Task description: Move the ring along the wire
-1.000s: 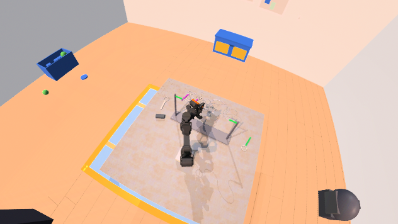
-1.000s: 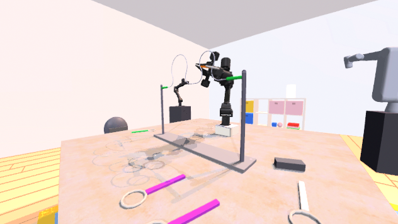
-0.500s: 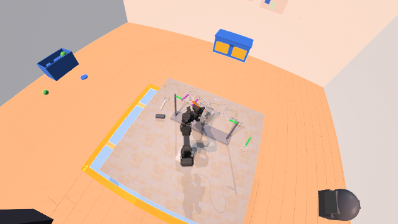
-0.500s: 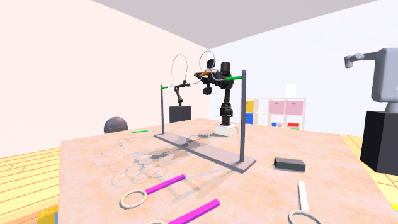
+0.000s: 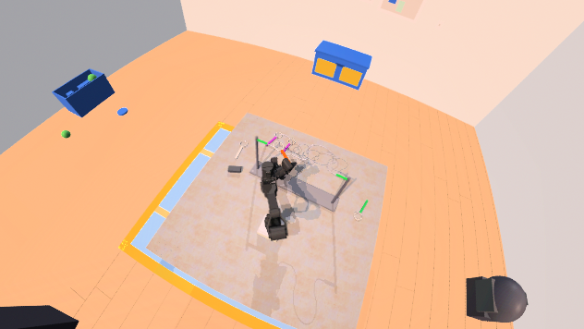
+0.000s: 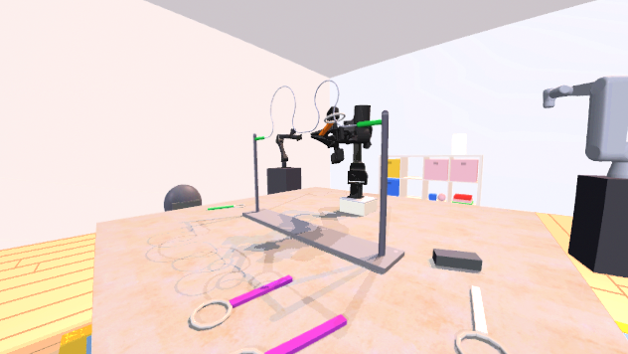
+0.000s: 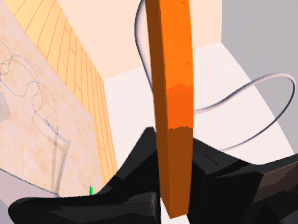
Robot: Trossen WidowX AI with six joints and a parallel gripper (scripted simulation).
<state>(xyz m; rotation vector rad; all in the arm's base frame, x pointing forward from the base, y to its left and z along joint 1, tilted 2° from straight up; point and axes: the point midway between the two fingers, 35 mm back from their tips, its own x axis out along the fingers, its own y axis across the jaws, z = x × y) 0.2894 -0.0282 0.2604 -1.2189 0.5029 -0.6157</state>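
The orange handle (image 5: 285, 155) (image 6: 325, 129) (image 7: 176, 100) is clamped between the fingers of my gripper (image 6: 318, 135) (image 7: 157, 133), which is shut on it. The pale ring (image 6: 334, 117) at its upper end is around the wire, low on the near side of the loop closer to the right-hand post (image 6: 384, 184). Whether the ring touches the grey wire (image 6: 284, 87) (image 7: 272, 75) cannot be told. One green part (image 5: 262, 141) (image 6: 370, 122) is beside that post. The other green part (image 5: 342, 176) (image 6: 259, 138) is beside the far post (image 5: 340, 190) (image 6: 255, 174). The ring is out of the wrist view.
A grey base plate (image 5: 307, 191) (image 6: 323, 241) joins the posts. Magenta-handled rings (image 6: 263, 290), a white-handled ring (image 6: 478, 308) and a dark block (image 5: 235, 169) (image 6: 457, 260) lie on the table. A green-handled ring (image 5: 363, 206) (image 6: 221, 208) lies beyond the far post.
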